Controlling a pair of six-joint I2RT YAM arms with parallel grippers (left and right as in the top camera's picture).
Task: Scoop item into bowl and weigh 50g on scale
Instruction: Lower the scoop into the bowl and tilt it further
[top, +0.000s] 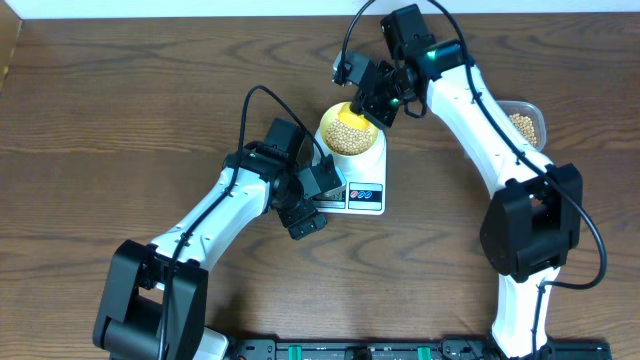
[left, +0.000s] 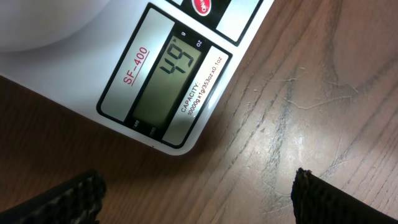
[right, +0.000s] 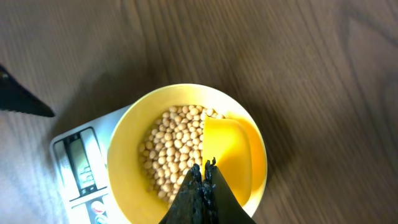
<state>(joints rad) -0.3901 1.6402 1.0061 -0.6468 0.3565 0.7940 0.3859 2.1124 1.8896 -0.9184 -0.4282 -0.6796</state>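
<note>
- the left gripper (top: 318, 200) sits low over the table (top: 120, 100), just in front of the scale (top: 365, 190). it is released, jaws spread wide with nothing between them. in the left wrist view only the tips of its fingers (left: 68, 199) show at the bottom corners, with bare wood grain between.
- the white scale stands mid-table. its front corner fills the left wrist view, and the grey display (left: 165, 81) shows what looks like 49.
- the bowl (top: 327, 125) sits on the scale's platform, covering most of it. in the right wrist view it reads as bright yellow.
- the beans (right: 171, 149) lie in a heap inside the bowl, mostly on its left side in the right wrist view.
- a yellow scoop (right: 227, 149) lies with its head inside the bowl, beside the beans and against the right wall.
- the right gripper (right: 204, 167) hangs directly above the bowl, clenched tight on the scoop's handle end.
- farther off, at the right edge of the table behind the right arm, a clear tub (top: 522, 125) holds more beans.
</note>
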